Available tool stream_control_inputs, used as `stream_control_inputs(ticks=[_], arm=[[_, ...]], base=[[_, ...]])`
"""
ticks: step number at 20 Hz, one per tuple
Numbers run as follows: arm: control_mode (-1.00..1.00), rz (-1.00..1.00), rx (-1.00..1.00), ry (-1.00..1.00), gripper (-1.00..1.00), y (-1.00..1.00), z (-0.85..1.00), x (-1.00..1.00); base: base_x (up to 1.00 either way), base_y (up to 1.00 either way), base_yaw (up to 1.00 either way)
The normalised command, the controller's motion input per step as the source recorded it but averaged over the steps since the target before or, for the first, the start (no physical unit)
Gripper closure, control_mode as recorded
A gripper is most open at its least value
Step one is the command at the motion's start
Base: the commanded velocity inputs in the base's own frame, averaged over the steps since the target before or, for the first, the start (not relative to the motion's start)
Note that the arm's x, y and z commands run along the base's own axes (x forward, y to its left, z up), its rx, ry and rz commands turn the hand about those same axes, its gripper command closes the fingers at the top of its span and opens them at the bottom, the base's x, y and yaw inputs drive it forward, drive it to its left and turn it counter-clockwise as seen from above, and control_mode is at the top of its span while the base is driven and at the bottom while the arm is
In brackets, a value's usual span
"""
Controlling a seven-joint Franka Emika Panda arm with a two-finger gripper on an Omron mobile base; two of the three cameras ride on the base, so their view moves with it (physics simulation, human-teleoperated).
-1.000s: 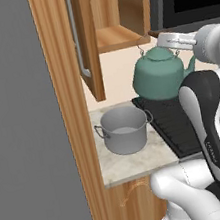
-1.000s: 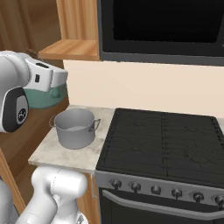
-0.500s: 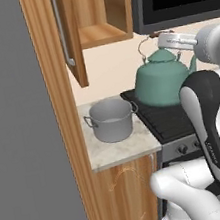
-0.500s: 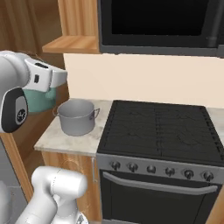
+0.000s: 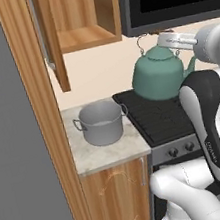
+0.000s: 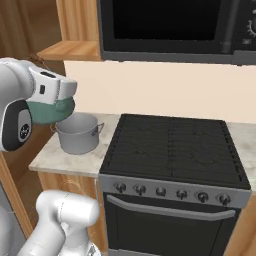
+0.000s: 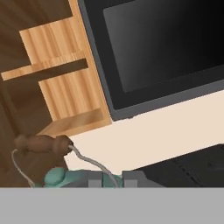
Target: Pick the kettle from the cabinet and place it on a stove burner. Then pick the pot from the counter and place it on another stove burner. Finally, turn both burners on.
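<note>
Between the earlier frames and now the base has driven on, so both base views have shifted; the kettle point(image 5: 158, 76) shows about the same size in the left base view, carried in the air over the left part of the stove burners point(image 5: 159, 114). Claw point(image 5: 167, 40) — closed on the kettle, holding it at its top by the thin arched handle. In the right base view the kettle point(image 6: 49, 111) is partly hidden behind the white arm, just above the pot point(image 6: 77, 133). Pot point(image 5: 101, 123) upright on the countertop point(image 5: 106, 152), beside the cooktop's left edge. Cabinet point(image 5: 80, 28) — door open, shelf visible, up and to the left of the black microwave point(image 6: 170, 27). Row of knobs point(image 6: 170, 192) along the stove front.
</note>
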Motion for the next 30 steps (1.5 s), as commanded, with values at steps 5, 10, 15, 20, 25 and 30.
stream_control_inputs(ticks=[5,10,15,20,25,30], arm=[[1.00,0.00,0.00,0.00,1.00,0.00,0.00,0.00],[1.00,0.00,0.00,0.00,1.00,0.00,0.00,0.00],[1.00,0.00,0.00,0.00,1.00,0.00,0.00,0.00],[1.00,0.00,0.00,0.00,1.00,0.00,0.00,0.00],[1.00,0.00,0.00,0.00,1.00,0.00,0.00,0.00],[1.00,0.00,0.00,0.00,1.00,0.00,0.00,0.00]], base=[[-0.01,-0.37,-0.01],[0.00,-0.39,0.00],[0.05,-0.33,0.00],[0.19,-0.35,0.00],[0.35,-0.33,0.00],[0.50,-0.21,0.01]])
